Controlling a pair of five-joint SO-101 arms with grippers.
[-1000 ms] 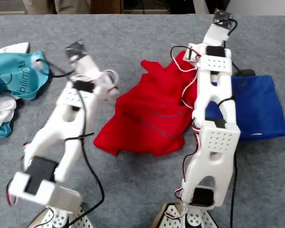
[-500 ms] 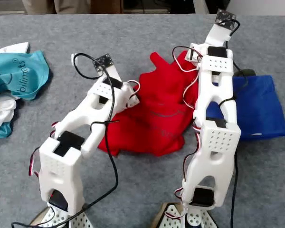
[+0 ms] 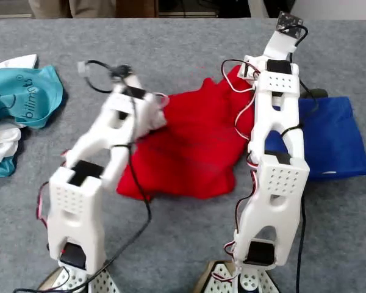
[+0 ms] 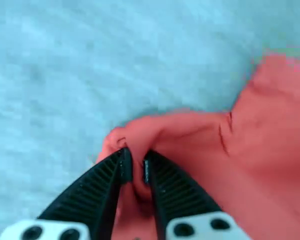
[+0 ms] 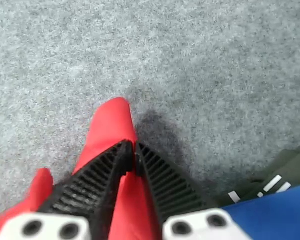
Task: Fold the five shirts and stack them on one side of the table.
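A red shirt [image 3: 195,146] lies spread in the middle of the grey table. My left gripper [image 3: 157,115] is at its left edge, shut on a bunched fold of the red shirt [image 4: 190,150], with the gripper [image 4: 135,167] clamped around the cloth. My right gripper [image 3: 249,68] is at the far right corner, shut on a pointed tip of the red shirt [image 5: 110,125], which sticks out past the gripper [image 5: 135,152]. A folded blue shirt [image 3: 329,137] lies to the right of the right arm. A crumpled teal shirt [image 3: 24,94] and a white one [image 3: 0,141] sit at the left edge.
A dark green item [image 3: 317,93] pokes out from behind the blue shirt, and the same dark green item [image 5: 285,175] lies beside a blue corner. Bare grey table [image 3: 171,49] stretches along the far side and in front of the red shirt.
The left arm swung right onto the red shirt, then drew its left edge back leftward. The shirt now lies wider and flatter. The right arm has kept still.
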